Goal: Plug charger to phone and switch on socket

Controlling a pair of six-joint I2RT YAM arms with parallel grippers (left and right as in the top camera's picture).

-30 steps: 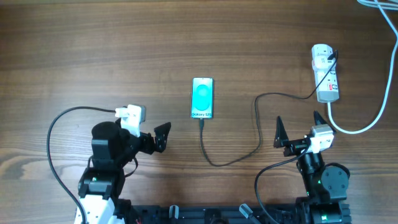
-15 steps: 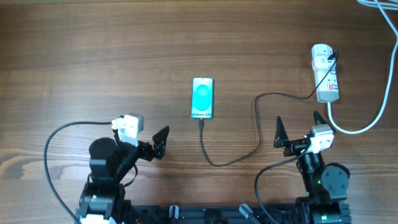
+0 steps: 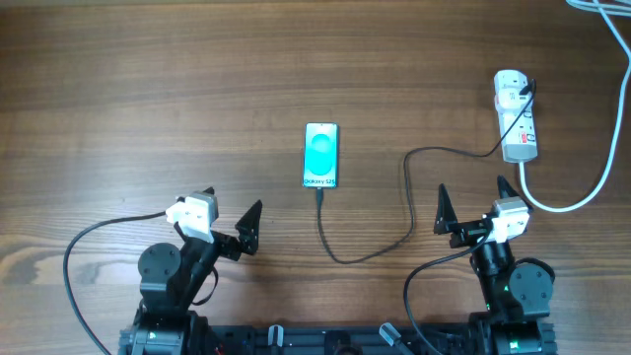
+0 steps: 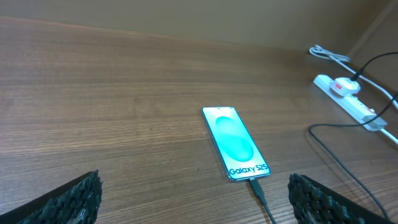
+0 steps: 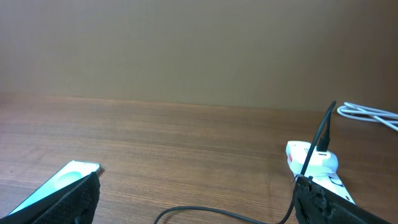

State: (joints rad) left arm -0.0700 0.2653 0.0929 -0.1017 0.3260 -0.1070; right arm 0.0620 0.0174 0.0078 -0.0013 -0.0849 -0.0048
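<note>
The phone point(image 3: 321, 155) lies flat mid-table with its cyan screen lit, "Galaxy S25" at its near end. The charger point(image 3: 367, 251), a thin black cable, has its plug tip in the phone's near end and loops right up to the socket point(image 3: 515, 128), a white strip at the right rear. The left wrist view shows the phone point(image 4: 235, 142), the plug tip point(image 4: 256, 187) and the socket point(image 4: 348, 102). My left gripper point(image 3: 229, 219) is open and empty, near-left of the phone. My right gripper point(image 3: 471, 202) is open and empty, in front of the socket point(image 5: 313, 161).
A thick white cord point(image 3: 603, 158) runs from the socket's near end and curves up along the right table edge. Each arm's own black cable point(image 3: 84, 261) loops near its base at the front edge.
My left arm has pulled back toward the front edge, away from the phone, with its gripper still open. The right arm, phone and charger have not moved.
</note>
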